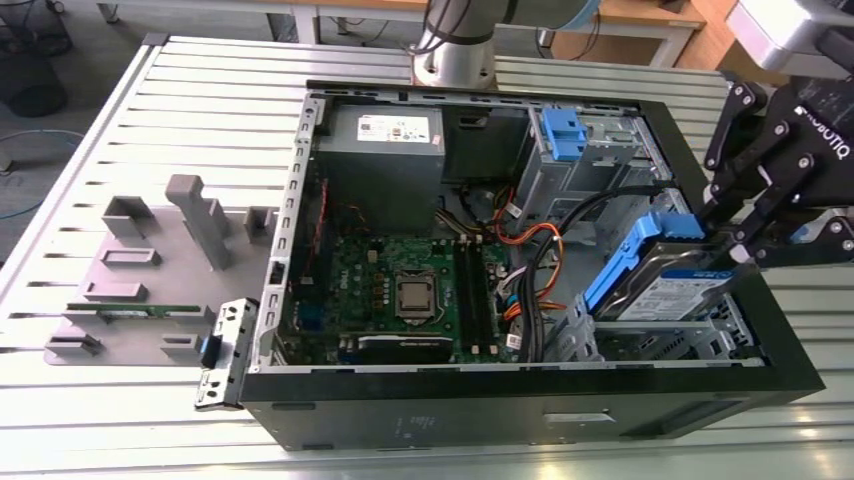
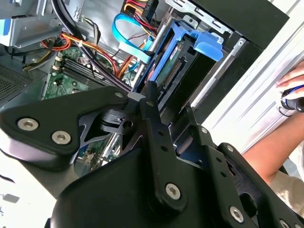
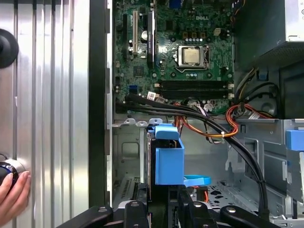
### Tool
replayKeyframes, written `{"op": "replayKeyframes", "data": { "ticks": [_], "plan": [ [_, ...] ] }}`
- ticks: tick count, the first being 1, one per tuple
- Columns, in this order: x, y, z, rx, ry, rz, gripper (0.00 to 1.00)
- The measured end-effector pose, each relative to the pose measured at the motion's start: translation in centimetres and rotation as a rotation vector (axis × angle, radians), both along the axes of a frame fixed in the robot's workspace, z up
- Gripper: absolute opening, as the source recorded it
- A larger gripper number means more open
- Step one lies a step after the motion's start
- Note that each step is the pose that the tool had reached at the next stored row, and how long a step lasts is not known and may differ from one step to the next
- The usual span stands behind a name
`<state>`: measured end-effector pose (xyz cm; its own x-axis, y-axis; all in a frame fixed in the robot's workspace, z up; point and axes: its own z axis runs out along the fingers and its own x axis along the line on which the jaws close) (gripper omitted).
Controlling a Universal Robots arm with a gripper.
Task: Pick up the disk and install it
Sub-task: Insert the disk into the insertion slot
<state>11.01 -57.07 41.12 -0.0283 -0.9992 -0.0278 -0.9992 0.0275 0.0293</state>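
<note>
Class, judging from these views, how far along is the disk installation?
Done: the disk is lifted and sits at the drive bay of the open computer case. In hand: the gripper grips it, tilted, partly in the bay. Left: it is not yet seated flat.

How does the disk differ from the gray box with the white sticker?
The disk is smaller; the gray box is bulkier. The disk has blue side rails; the box is bare metal. The disk tilts into the drive bay at the end effector; the box sits square. Both carry labels inside the case.
</note>
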Motion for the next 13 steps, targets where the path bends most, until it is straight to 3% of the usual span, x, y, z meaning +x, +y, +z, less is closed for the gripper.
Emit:
{"op": "replayKeyframes", "data": {
  "ticks": [13],
  "plan": [
    [0.0,0.0,-2.37,0.0,0.0,0.0,0.35]
  ]
}}
